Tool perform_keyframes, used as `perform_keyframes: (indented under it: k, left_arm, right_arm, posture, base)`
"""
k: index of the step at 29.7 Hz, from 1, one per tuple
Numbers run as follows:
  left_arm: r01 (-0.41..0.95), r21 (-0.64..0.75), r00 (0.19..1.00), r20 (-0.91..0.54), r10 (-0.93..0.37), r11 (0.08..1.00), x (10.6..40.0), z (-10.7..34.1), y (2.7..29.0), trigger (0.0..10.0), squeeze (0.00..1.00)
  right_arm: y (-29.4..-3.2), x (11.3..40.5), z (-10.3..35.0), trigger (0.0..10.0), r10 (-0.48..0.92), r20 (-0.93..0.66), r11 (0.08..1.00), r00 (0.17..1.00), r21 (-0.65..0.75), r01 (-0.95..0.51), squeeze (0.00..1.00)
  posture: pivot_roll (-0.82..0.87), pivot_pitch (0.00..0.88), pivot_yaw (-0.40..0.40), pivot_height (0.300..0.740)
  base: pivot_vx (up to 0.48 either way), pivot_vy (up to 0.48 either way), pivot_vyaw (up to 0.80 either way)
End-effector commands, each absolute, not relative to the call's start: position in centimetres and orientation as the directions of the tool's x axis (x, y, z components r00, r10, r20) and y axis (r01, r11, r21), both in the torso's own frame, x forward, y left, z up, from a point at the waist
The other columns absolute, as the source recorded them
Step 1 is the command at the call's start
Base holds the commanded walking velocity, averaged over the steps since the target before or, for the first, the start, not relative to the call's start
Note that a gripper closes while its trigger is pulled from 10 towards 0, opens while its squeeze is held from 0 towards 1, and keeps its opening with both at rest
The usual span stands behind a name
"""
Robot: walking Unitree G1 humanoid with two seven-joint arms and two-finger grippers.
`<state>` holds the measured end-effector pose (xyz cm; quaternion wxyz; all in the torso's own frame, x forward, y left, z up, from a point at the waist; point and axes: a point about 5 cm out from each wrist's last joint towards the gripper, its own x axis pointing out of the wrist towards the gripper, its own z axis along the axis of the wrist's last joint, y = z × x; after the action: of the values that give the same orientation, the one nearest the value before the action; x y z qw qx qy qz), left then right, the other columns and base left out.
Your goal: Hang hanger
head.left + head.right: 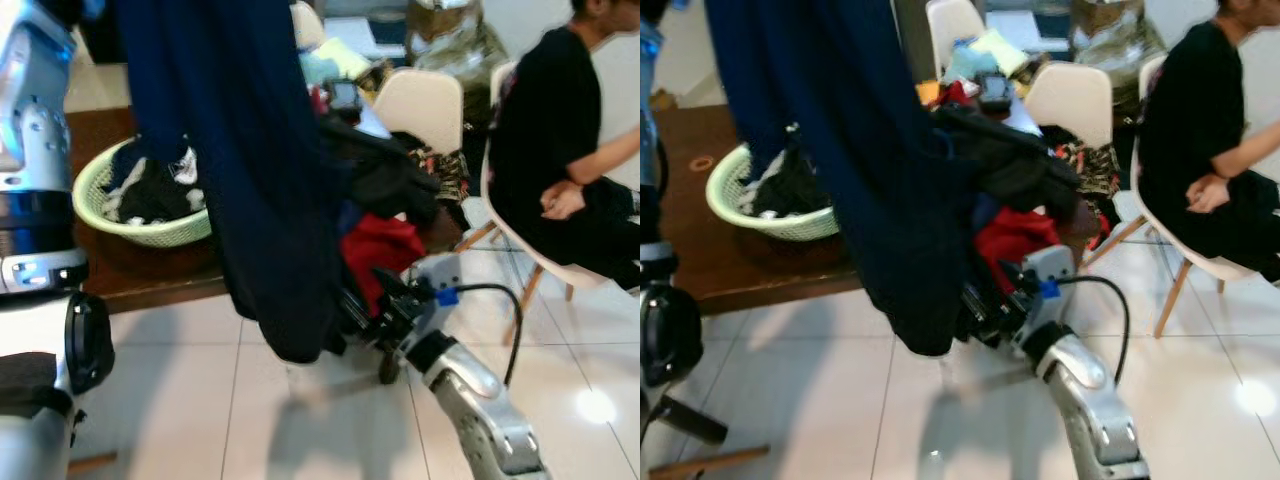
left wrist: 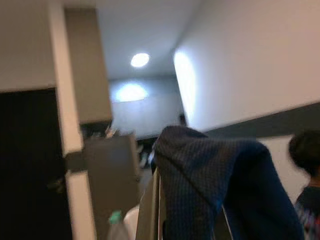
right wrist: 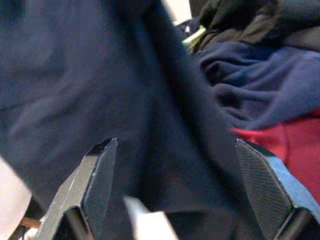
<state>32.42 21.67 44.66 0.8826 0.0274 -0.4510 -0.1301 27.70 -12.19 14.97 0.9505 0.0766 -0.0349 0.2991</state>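
A long dark navy garment (image 1: 260, 180) hangs from above down to just over the floor. In the left wrist view the same navy cloth (image 2: 215, 185) is held in my left gripper's fingers (image 2: 150, 210), with the ceiling behind it. My left arm (image 1: 30, 150) rises at the left, out past the top of the eye views. My right gripper (image 1: 352, 318) is low, at the garment's bottom hem. In the right wrist view its fingers (image 3: 97, 175) stand wide apart, open, with the navy cloth (image 3: 100, 75) hanging between and just beyond the tips.
Behind the garment, a brown table (image 1: 150, 275) holds a green laundry basket (image 1: 150, 232) and a heap of black and red clothes (image 1: 385, 250). A white chair (image 1: 420, 105) stands behind the heap. A person (image 1: 560, 150) sits on a chair at the right. Tiled floor (image 1: 250, 420) lies in front.
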Motion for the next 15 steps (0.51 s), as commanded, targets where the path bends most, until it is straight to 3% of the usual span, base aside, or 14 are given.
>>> perform_keyframes:
  k: [1, 13, 15]
  left_arm:
    - [0.220, 0.181, 0.567, 0.776, -0.277, 0.959, 32.8, 44.0, 21.2, 10.0, 0.00]
    - [0.269, 0.188, 0.634, 0.704, -0.320, 0.945, 34.8, 41.3, 20.3, 10.0, 0.00]
    - [0.273, 0.191, 0.624, 0.710, -0.325, 0.943, 34.7, 41.6, 20.2, 10.0, 0.00]
  right_arm:
    - [-12.6, 27.8, 14.6, 10.0, 0.548, 0.095, 0.822, 0.831, 0.122, -0.556, 0.00]
    - [-12.6, 28.1, 14.5, 10.0, 0.537, 0.078, 0.830, 0.840, 0.126, -0.543, 0.00]
    - [-12.6, 28.2, 14.5, 10.0, 0.537, 0.076, 0.830, 0.840, 0.132, -0.542, 0.00]
  posture:
    - [0.04, 0.119, 0.036, 0.740]
    - [0.03, 0.110, 0.037, 0.740]
    - [0.03, 0.107, 0.036, 0.740]
  base:
    - [0.349, 0.000, 0.00]
    - [0.418, 0.000, 0.00]
    - [0.450, 0.000, -0.80]
